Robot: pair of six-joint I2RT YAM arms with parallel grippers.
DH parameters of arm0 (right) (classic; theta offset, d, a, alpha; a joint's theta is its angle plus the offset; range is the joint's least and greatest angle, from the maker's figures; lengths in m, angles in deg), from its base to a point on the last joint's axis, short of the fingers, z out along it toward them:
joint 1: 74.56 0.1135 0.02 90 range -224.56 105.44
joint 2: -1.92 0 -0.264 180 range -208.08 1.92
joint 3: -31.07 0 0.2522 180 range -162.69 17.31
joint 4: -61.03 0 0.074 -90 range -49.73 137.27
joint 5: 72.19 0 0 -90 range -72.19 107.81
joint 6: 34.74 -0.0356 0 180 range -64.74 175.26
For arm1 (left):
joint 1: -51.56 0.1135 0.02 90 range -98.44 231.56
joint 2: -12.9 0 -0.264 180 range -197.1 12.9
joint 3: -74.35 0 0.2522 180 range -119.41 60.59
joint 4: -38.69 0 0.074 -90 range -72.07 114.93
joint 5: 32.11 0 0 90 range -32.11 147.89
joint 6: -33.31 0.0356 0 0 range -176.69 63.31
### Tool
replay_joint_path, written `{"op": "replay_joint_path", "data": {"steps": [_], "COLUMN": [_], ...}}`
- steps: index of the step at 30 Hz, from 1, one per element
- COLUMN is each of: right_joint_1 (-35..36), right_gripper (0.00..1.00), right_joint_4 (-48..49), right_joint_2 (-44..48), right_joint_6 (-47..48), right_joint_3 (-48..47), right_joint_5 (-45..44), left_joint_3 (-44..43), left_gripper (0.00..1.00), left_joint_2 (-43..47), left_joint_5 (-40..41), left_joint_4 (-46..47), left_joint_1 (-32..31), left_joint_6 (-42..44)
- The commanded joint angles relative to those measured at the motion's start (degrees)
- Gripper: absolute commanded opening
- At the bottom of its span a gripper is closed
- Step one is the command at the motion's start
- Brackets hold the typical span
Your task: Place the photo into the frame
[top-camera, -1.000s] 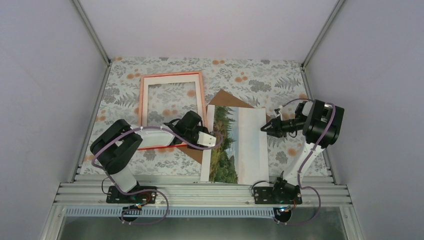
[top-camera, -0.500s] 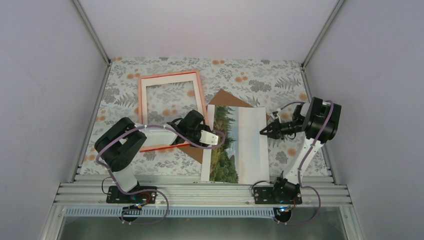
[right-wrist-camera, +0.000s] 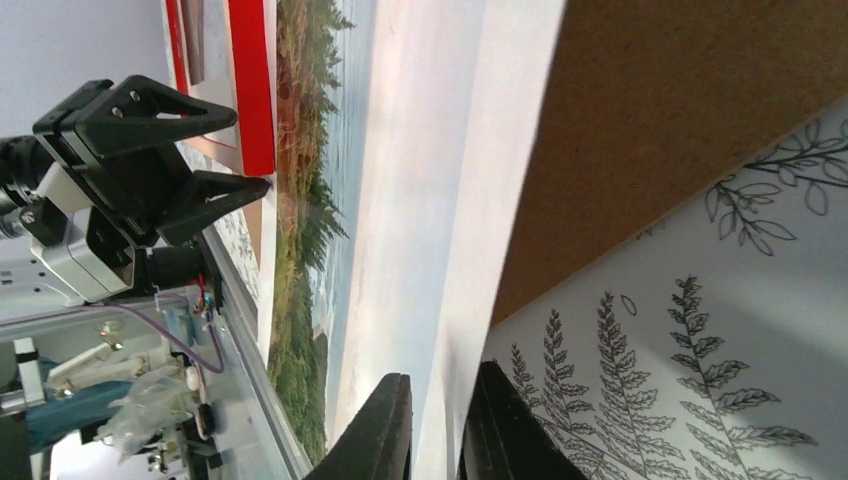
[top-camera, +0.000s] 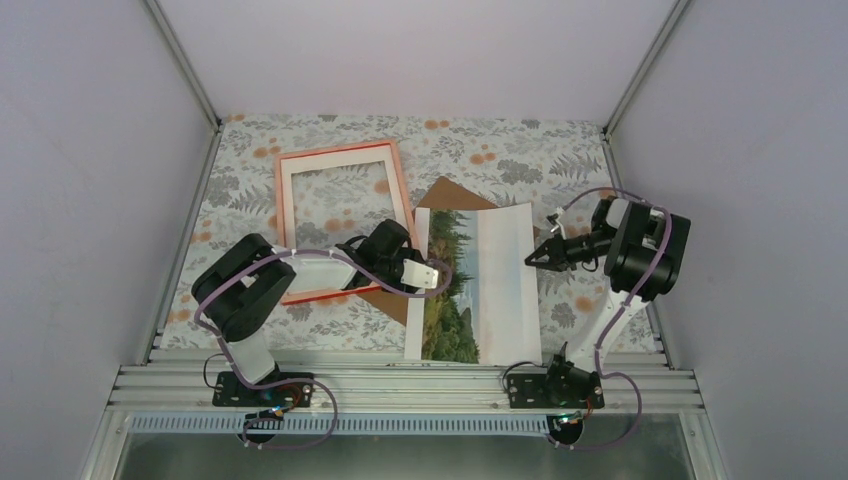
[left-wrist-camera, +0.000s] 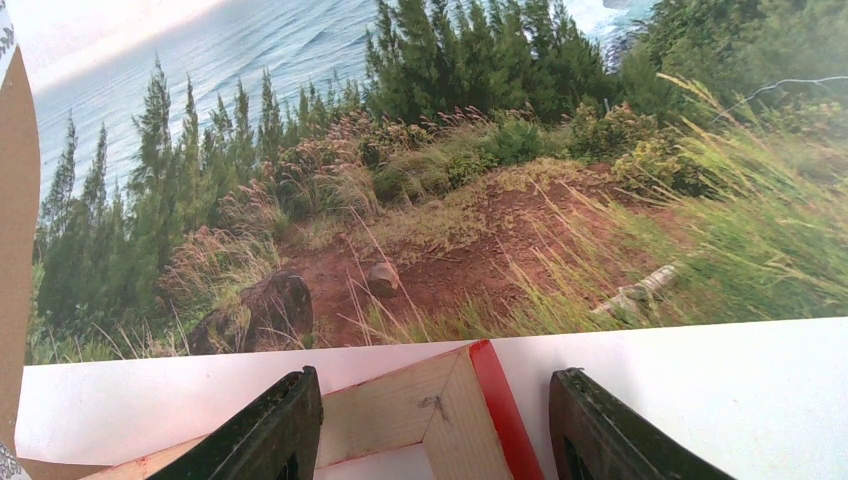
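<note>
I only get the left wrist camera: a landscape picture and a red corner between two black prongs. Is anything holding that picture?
Observer: Not yet, the right gripper is closing on the photo at its right edge.
Operator: And the red corner?
Observer: It belongs to the frame, a big red rectangle lying left of the photo.
Operator: What's the brown strip at my left edge?
Observer: A brown board under the photo, poking out past its far end.

Most of the backing board (top-camera: 455,194) lies hidden under the photo (top-camera: 480,290). The left gripper (top-camera: 434,272) covers the frame (top-camera: 340,150) at its near right corner (the left wrist view crops all but that corner); there the photo runs off the top and right edges
</note>
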Motion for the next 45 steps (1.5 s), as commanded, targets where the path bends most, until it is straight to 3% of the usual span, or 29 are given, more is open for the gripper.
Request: {"op": "replay_joint_path", "data": {"steps": [1,8,12,14,16,23,28,30,35,41,45], "right_joint_1": [2.8,8.5,9.1,9.2,9.0,8.4,8.5,8.5,10.0,11.4,11.8], "right_gripper": [0.15,0.29,0.30,0.22,0.05,0.04,0.04,0.04,0.04,0.04,0.04], "right_joint_4": [0.0,4.1,4.3,5.2,6.7,13.9,17.2,18.7,21.6,19.0,19.3], "right_joint_2": [1.7,-3.4,-5.7,-5.7,-4.2,10.4,19.4,23.9,29.3,28.6,29.9], "right_joint_6": [2.1,-1.5,-2.7,-4.2,-5.7,-7.1,-5.1,-3.9,-1.4,1.9,2.8], "right_joint_3": [0.7,-1.3,-2.2,-2.6,-3.0,-3.4,-3.9,-3.8,-3.1,-2.7,-2.0], "right_joint_5": [-1.2,1.7,4.0,4.0,3.7,3.4,3.3,3.7,4.5,4.5,3.5], "left_joint_3": [0.2,-0.2,0.0,0.0,-0.5,-7.5,-17.5,-22.7,-32.8,-34.7,-46.7], "left_gripper": [0.57,0.57,0.57,0.58,0.59,0.78,1.00,1.00,1.00,1.00,1.00], "left_joint_2": [-2.4,-3.1,-2.9,-2.5,-1.6,7.4,11.9,11.5,5.5,-5.1,-17.5], "left_joint_5": [1.7,1.7,1.8,1.9,2.0,-2.2,-6.4,-8.5,-19.1,-31.3,-36.3], "left_joint_4": [-2.5,-2.4,-2.2,-2.1,-2.6,-9.6,-15.8,-18.4,-21.7,-12.7,-19.1], "left_joint_1": [-0.1,0.0,0.0,0.0,0.2,4.5,11.0,13.6,18.2,18.4,18.5], "left_joint_6": [1.1,1.8,1.8,1.4,0.6,-7.0,-14.7,-15.8,-16.5,-13.4,-11.1]}}
